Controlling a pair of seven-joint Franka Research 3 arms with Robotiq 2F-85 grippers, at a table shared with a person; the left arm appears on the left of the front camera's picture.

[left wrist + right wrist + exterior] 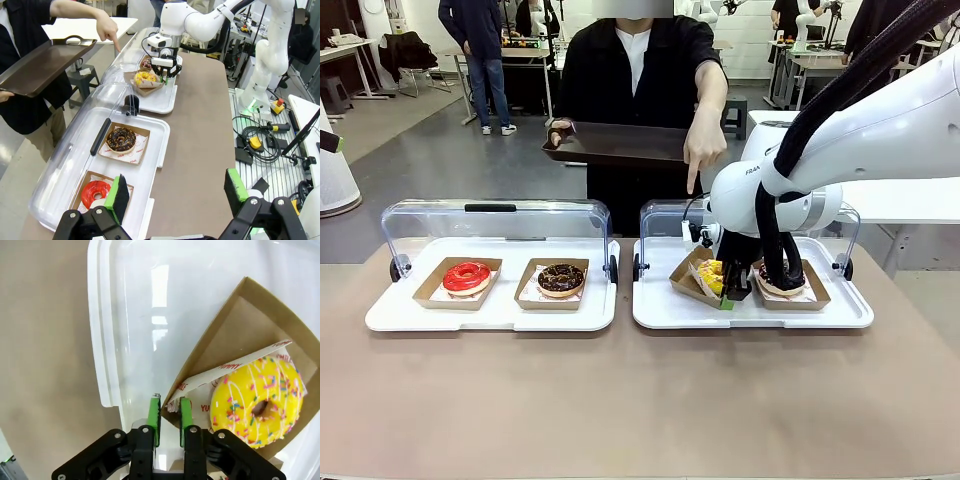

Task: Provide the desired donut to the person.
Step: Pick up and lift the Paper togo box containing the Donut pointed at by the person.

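The person (630,70) points a finger (692,180) down at the right white tray (750,315) and holds a dark serving tray (620,145) in the other hand. Under the finger, a yellow sprinkled donut (712,272) (257,402) lies in a brown cardboard tray (235,335) that tilts up at one side. My right gripper (730,295) (170,415) is shut on this cardboard tray's corner and its paper liner. My left gripper (177,190) hangs open above the left white tray's (155,165) near end, holding nothing.
The left white tray (490,315) carries a red glazed donut (467,276) and a chocolate donut (561,279) in cardboard trays. Another donut (782,282) sits beside the yellow one, partly behind my right arm. Clear lids (495,225) stand open behind both trays.
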